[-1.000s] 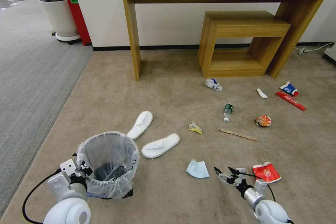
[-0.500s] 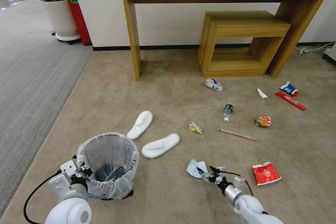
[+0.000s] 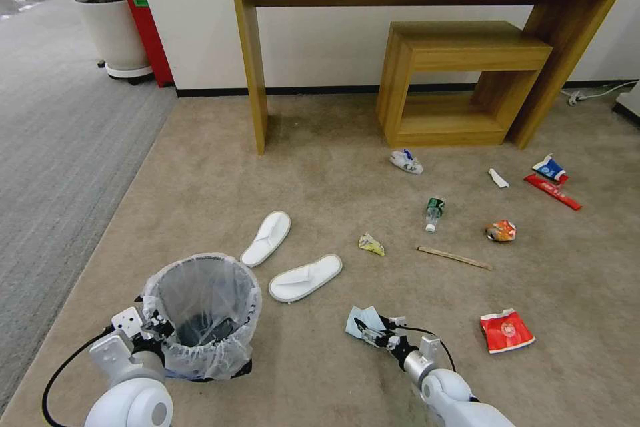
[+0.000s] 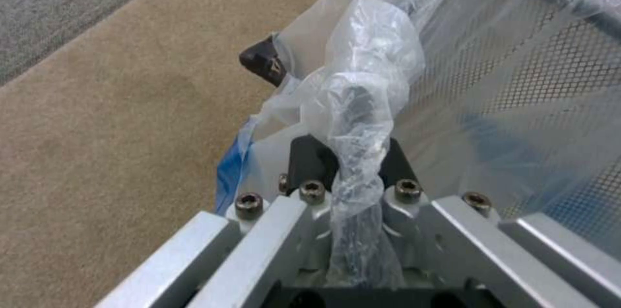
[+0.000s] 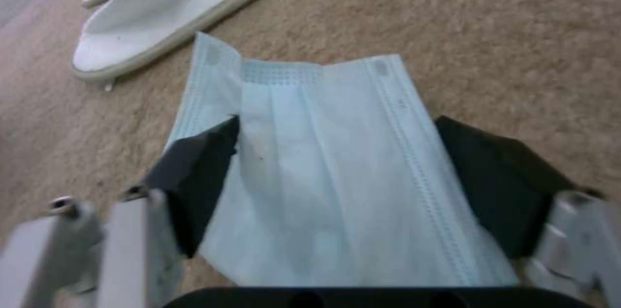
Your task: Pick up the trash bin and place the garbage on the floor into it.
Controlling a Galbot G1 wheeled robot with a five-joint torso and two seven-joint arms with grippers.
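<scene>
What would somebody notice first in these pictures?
Probably the right gripper, low on the beige carpet with its open fingers on both sides of the blue face mask. Next, the left gripper, clamped on the bag-lined rim of the trash bin, with two white slippers just beyond.

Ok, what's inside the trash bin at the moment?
The trash bin, gripped at its rim by the left gripper, holds a crinkled translucent liner. Through it a dark shape shows at the bottom, but the plastic hides what it is.
</scene>
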